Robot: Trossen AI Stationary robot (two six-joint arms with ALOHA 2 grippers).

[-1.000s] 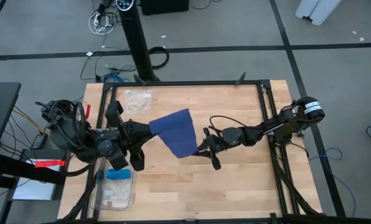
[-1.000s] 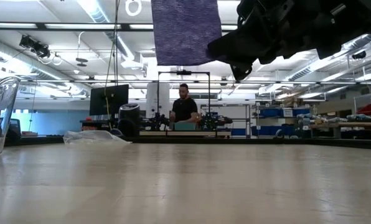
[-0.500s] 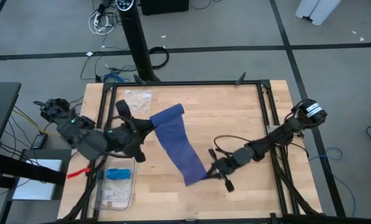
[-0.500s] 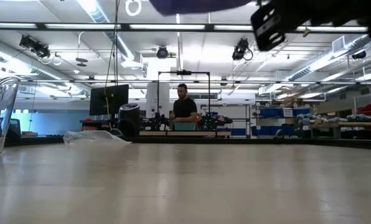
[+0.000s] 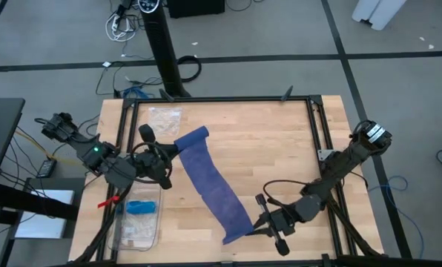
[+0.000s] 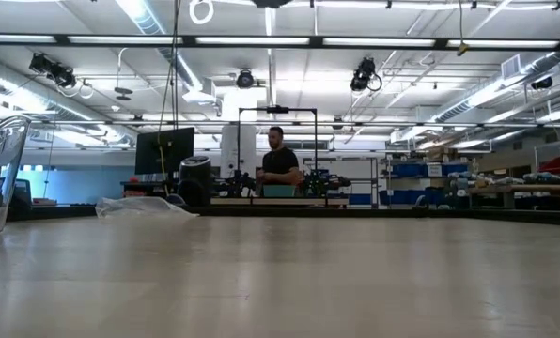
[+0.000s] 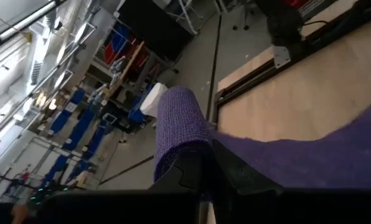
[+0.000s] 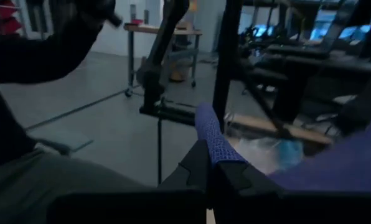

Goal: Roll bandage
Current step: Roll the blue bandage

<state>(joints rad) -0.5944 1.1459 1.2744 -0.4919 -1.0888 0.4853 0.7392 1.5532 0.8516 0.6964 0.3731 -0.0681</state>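
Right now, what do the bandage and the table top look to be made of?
The bandage, stretched between the left gripper and right gripper: soft woven or knit fabric, matte navy; the right wrist view shows an open mesh texture at its clamped edge.

The table top: pale wood planks, smooth finish, probably butcher-block; seams and grain show.

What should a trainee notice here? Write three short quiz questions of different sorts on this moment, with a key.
1. True or false: the bandage lies rolled up on the table.
2. Which gripper holds the bandage end nearer the table's front edge? A) left gripper B) right gripper C) neither
3. Fill in: the light-blue item lies in a clear ____ at the table's left front.

Key:
1. False. It is stretched out as a long band between the left gripper and the right gripper.
2. B. The right gripper pinches that end; the left gripper pinches the far end.
3. Tray.
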